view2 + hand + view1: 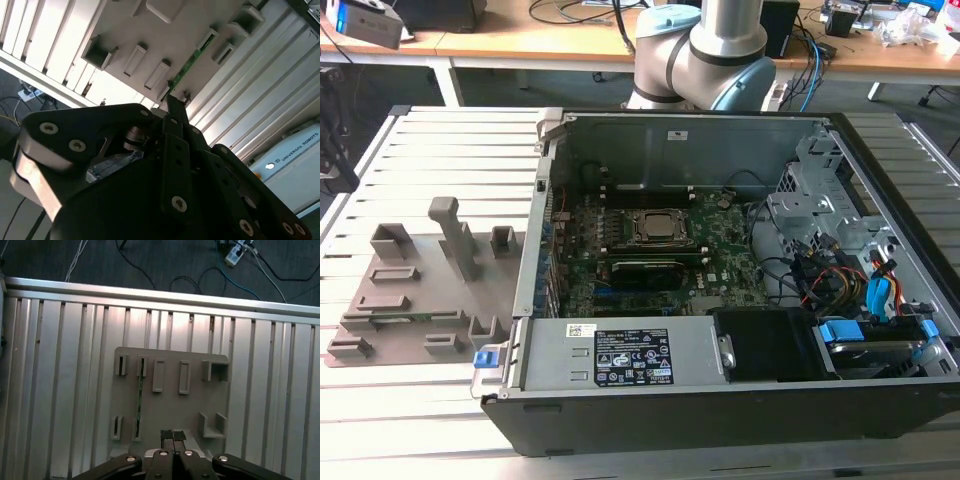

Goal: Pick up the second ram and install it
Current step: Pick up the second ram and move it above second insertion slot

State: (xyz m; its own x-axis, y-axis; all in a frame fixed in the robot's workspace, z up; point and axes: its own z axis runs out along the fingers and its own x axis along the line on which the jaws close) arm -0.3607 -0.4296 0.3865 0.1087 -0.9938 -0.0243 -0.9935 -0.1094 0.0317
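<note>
The second ram (139, 399) is a thin green stick standing on edge in a slot of the grey fixture tray (170, 405). The second wrist view shows the ram (191, 61) as a green strip along the tray's edge. In the exterior view it is a faint green line (400, 320) low on the tray (415, 290), on that view's left. My gripper (173, 435) hangs above the tray's near edge, to one side of the ram and apart from it. Its black fingertips (172, 102) are shut together with nothing between them.
An open computer case (720, 400) lies on the ribbed aluminium table (440, 150), on the exterior view's right of the tray. Inside are the motherboard with its processor socket (662, 228), a black card (650, 270), cables and drive bays. Upright blocks (455, 235) rise from the tray.
</note>
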